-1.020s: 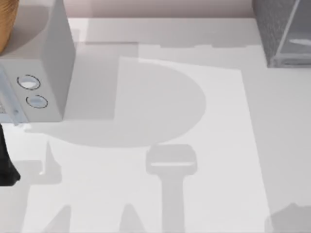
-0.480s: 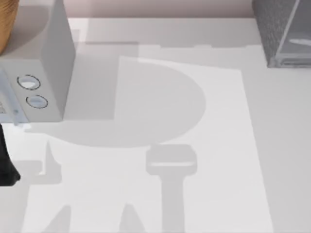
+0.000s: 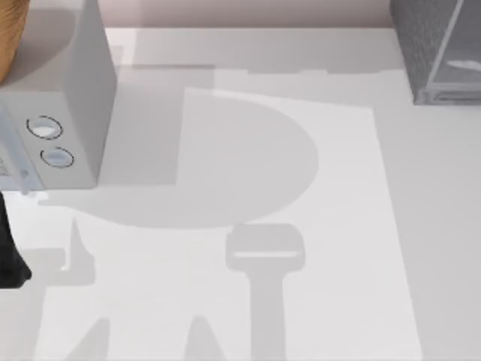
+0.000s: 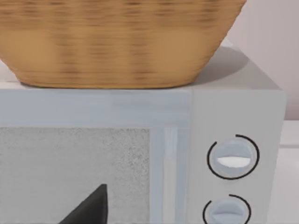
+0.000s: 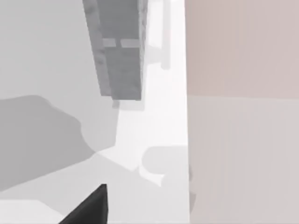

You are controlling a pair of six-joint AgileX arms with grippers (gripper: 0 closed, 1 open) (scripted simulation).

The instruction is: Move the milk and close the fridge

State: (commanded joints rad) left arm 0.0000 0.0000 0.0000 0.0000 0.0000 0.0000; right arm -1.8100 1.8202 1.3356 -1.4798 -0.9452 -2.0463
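Observation:
The milk is out of view. The fridge [image 3: 430, 45], a dark grey speckled box with a lighter door panel [image 3: 460, 64], stands at the table's far right corner. In the right wrist view the fridge [image 5: 119, 46] lies some way ahead of my right gripper [image 5: 91, 207], of which a dark tip shows over the table top. My left arm [image 3: 9, 259] is a black shape at the left edge of the top view. My left gripper [image 4: 91, 210] faces the front of the box with two dials, close to it.
A smooth light-grey box with two round dials [image 3: 64, 113] stands at the far left, with a wicker basket [image 4: 117, 42] on top. The white table [image 3: 248, 188] carries broad shadows. A pinkish wall [image 5: 243, 46] runs behind the table.
A shadow at the bottom right corner of the top view has slid out of the picture. The left arm and the boxes have not moved.

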